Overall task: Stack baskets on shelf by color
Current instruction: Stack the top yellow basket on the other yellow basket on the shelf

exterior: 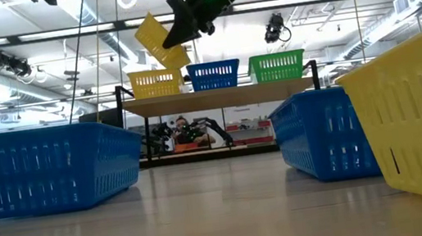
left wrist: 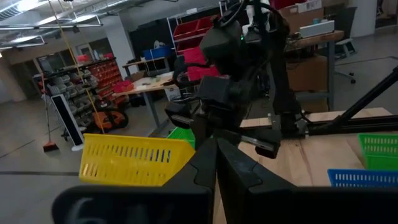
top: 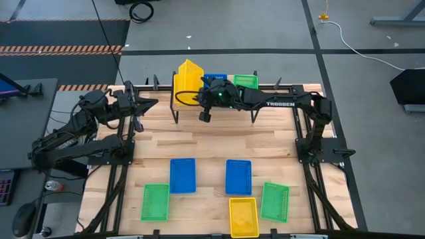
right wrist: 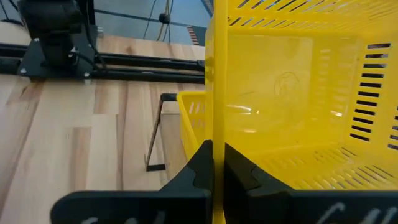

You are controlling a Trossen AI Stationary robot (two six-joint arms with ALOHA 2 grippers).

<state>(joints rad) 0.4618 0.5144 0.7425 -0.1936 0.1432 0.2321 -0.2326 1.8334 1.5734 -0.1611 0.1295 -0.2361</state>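
Note:
The shelf (exterior: 216,97) stands at the table's far edge and carries a yellow basket (exterior: 155,83), a blue one (exterior: 213,75) and a green one (exterior: 276,66) side by side. My right gripper (top: 201,95) reaches in from the right and is shut on a second yellow basket (exterior: 160,38), which is tilted in the air over the shelf's yellow one (right wrist: 193,115). My left gripper (left wrist: 216,168) is shut on nothing, above the table's far left corner (top: 141,106), left of the shelf. It looks toward the held basket (left wrist: 134,160). My right gripper pinches one side wall of the held yellow basket at its rim (right wrist: 212,134), with one finger inside the basket and one outside. The basket is lifted clear and steeply tilted above the yellow basket on the shelf.
Near the table's front lie two blue baskets (top: 182,176) (top: 238,176), two green ones (top: 155,201) (top: 275,201) and a yellow one (top: 244,216). Bare wood stretches between them and the shelf. Black frame rails run along both table sides.

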